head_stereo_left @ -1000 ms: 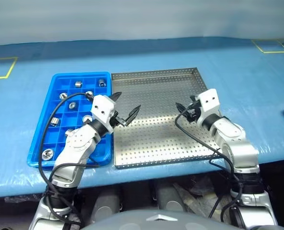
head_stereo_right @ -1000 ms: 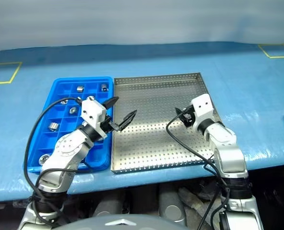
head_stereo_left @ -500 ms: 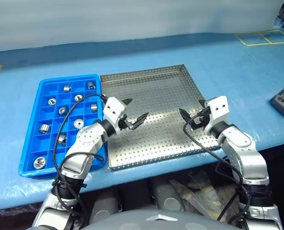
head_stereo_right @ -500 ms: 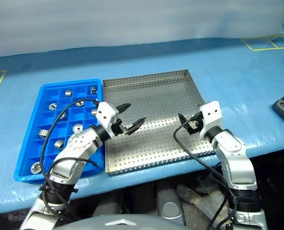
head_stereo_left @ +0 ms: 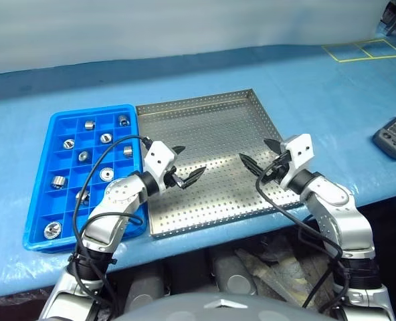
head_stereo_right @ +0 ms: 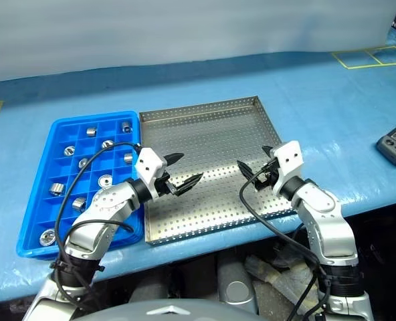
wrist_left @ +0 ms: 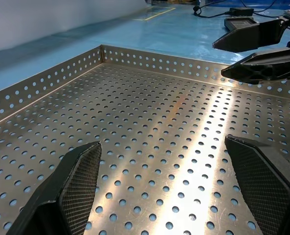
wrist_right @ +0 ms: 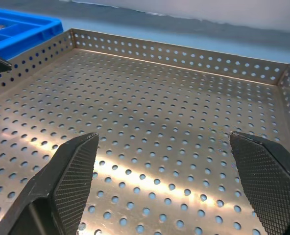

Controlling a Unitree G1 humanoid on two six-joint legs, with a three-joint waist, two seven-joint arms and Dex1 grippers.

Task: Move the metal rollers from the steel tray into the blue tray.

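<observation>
1. Both grippers hover over the steel tray (head_stereo_left: 211,127), left gripper (head_stereo_left: 186,175) and right gripper (head_stereo_left: 257,159) with fingers spread wide, grasping nothing.
2. The steel tray's perforated floor lies bare beneath them.
3. Beside the steel tray, nearer the left gripper, the metal rollers (head_stereo_left: 105,138) sit in the blue tray (head_stereo_left: 44,144).

My left gripper (head_stereo_left: 186,174) hung with its two black fingers spread wide apart, pointing forward and toward my right, close to level. My right gripper (head_stereo_left: 259,154) faced it from the other side, fingers just as wide, aimed forward and toward my left. Both forearms angled inward, elbows bent, and neither gripper held anything.
</observation>
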